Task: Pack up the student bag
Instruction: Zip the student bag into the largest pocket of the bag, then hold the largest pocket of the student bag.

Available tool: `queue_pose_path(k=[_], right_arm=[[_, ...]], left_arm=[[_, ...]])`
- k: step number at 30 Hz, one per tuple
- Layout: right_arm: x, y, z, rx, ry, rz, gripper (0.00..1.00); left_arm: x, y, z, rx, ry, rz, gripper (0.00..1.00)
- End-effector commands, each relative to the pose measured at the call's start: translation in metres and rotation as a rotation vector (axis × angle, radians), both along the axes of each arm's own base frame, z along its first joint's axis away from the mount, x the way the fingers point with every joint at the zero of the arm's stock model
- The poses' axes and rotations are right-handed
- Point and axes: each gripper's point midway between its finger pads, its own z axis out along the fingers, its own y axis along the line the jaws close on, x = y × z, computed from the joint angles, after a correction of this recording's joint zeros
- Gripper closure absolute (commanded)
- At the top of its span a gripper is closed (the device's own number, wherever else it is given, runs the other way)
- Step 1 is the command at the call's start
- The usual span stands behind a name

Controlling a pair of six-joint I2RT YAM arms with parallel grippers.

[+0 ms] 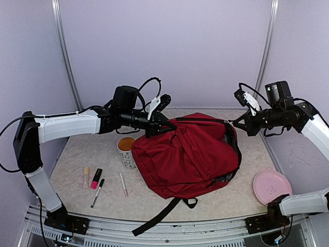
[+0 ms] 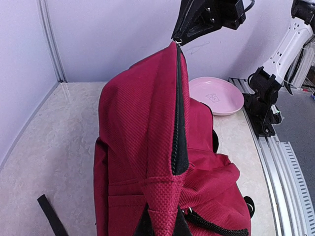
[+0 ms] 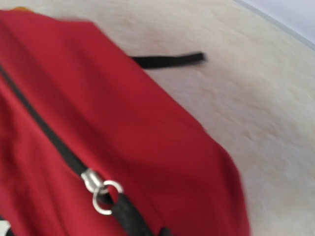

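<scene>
Right now the left gripper is pinching the student bag at one end of its top edge, while the right gripper is pinching the opposite end.

student bag: dark red, black zip and straps
plate: pale pink
cup: white, perhaps speckled
table: mottled beige

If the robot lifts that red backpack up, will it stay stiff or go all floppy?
Probably floppy: the backpack is soft fabric that sags and wrinkles between the left gripper and right gripper pinching its top edge. It likely feels light, since it looks slumped, not bulging. Its loose strap would probably dangle.
</scene>
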Motion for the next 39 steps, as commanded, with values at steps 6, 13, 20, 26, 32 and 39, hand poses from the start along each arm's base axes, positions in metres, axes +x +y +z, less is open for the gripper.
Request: queue_pose_path(k=[6, 13, 20, 26, 32, 39], right_arm=[[0.025, -0.083, 0.020, 0.020, -0.080, -0.349, 1.00], [0.037, -0.060, 0.085, 0.110, -0.190, -0.219, 1.00], [0.051, -0.031, 0.106, 0.200, -0.174, -0.082, 1.00], [0.056, 0.008, 0.103, 0.217, -0.152, 0.022, 1.00], [0.040, 0.048, 0.113, 0.253, -0.186, 0.142, 1.00], [0.017, 0.069, 0.098, 0.246, -0.195, 0.261, 1.00]], left_arm=[[-0.007, 0.024, 0.089, -0.249, -0.079, -0.016, 1.00], [-0.039, 0.004, 0.086, -0.243, -0.072, -0.089, 1.00], [-0.116, -0.019, 0.071, -0.201, -0.166, -0.266, 1.00], [-0.182, -0.028, 0.057, -0.169, -0.196, -0.387, 0.90], [-0.157, -0.037, 0.069, -0.114, -0.163, -0.157, 0.26], [-0.148, -0.042, 0.119, -0.137, -0.093, -0.089, 0.06]])
